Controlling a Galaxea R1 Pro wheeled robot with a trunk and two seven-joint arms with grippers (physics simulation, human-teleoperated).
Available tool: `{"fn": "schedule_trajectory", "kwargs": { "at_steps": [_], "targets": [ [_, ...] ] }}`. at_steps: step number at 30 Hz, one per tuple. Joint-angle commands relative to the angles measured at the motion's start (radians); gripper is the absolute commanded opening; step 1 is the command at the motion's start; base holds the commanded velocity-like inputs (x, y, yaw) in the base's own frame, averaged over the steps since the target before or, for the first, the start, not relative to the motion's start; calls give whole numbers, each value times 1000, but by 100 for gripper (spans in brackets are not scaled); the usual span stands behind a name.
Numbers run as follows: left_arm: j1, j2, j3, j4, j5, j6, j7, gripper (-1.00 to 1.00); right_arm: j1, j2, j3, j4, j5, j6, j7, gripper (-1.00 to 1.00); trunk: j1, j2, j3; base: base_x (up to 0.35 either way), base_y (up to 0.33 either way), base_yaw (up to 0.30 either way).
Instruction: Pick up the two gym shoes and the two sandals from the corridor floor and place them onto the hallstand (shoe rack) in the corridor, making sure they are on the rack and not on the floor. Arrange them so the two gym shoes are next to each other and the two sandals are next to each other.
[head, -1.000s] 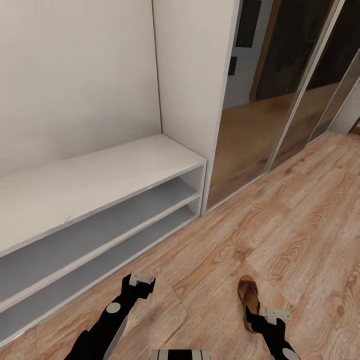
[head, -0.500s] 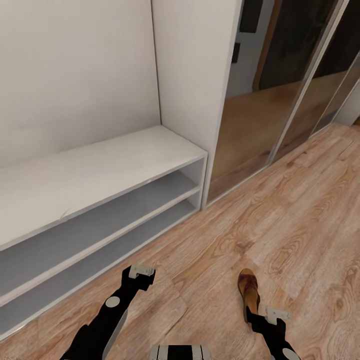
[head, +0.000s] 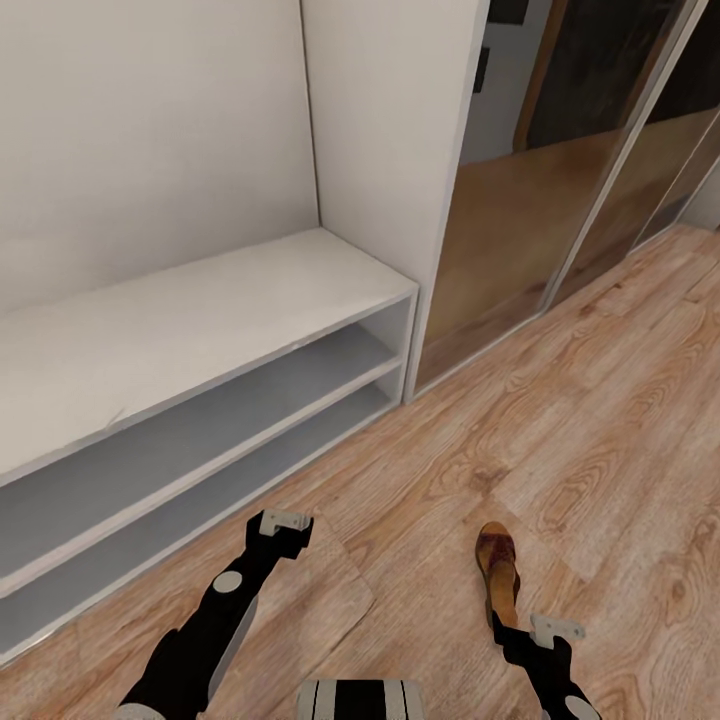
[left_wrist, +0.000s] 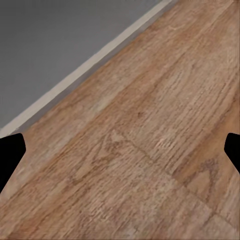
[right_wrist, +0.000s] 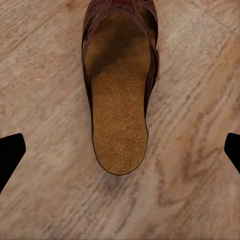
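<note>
One brown sandal (head: 497, 572) flat on wood-plank floor (head: 600, 430); pale two-tier shoe rack (head: 200, 340) nearby

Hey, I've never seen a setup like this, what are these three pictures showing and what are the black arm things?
These are simulator renders from a two-armed wheeled robot. The large picture comes from its head camera, looking down. The black arms end in the left gripper and the right gripper. The other two pictures come from cameras at each wrist. A brown leather sandal with a tan footbed lies on the light wood-plank floor, just ahead of the right gripper. Both grippers are open and hold nothing. The pale grey-white shoe rack stands on the left.
</note>
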Motion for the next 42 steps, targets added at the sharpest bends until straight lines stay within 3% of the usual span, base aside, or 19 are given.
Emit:
{"fn": "schedule_trajectory", "kwargs": {
  "at_steps": [1, 9, 25, 33, 36, 37, 42],
  "targets": [
    [-1, 0, 1, -2, -3, 6, -3, 100, 0, 0, 0, 1, -3, -3, 0, 100, 0, 0, -1, 0, 0, 0],
    [-6, 4, 1, 5, 0, 8, -4, 100, 0, 0, 0, 1, -3, -3, -1, 100, 0, 0, -1, 0, 0, 0],
    [-4, 4, 1, 11, -1, 8, -4, 100, 0, 0, 1, -4, -2, -3, 0, 100, 7, -4, -71, 0, 0, 0],
    [-3, 5, 1, 9, -5, 8, -4, 100, -3, 0, 2, -81, -1, -4, 2, 100, 7, -4, -73, 0, 0, 0],
    [-3, 5, 1, 9, -4, 8, -4, 100, -3, 0, 2, -112, 9, -3, 2, 100, 7, -4, -73, 0, 0, 0],
    [-3, 5, 1, 9, -2, 8, -4, 100, -3, 0, 2, -133, 33, -4, 1, 100, 7, -4, -73, 0, 0, 0],
    [-5, 6, 2, 7, 0, 8, -4, 100, -3, 0, 1, -138, 72, -6, 0, 100, 7, -4, -73, 0, 0, 0]
  ]
}}
